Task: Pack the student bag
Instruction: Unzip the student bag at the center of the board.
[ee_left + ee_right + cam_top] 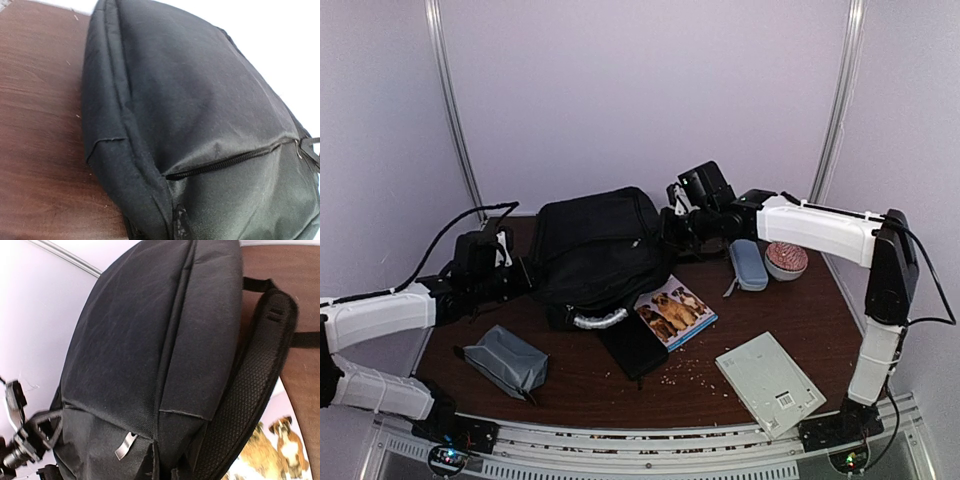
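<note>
At the back middle of the table (810,320) stands the student bag (595,250), bulky and slumped, its grey-white handle (600,320) curling out at its near foot. The left gripper (517,272) meets the bag's left flank and the right gripper (678,228) meets its far right corner. Both have their jaws pressed together. Neither wrist view shows its own fingers, and black cloth looms close up in both, so I judge that each is pinching a fold of the bag's fabric. A grip on opposite sides makes sense for soft luggage: it steadies the sagging body and lets the arms turn it or pull it taut so an opening can be reached. The left wrist view shows a closed zip (225,162) running across the panel, and the right wrist view shows a metal zip pull (125,445) and the padded shoulder strap (250,375) lying against the wood, so nothing looks open for packing yet. The things to go in wait around the bag. A grey zip pouch (505,360) lies near its front left, and a flat black case (633,345) sits just before it, touching a dog picture book (675,312). A blue-grey case (748,265) and a pinkish round object (786,258) lie to its right, and a pale booklet (768,382) is well apart at its front right.
</note>
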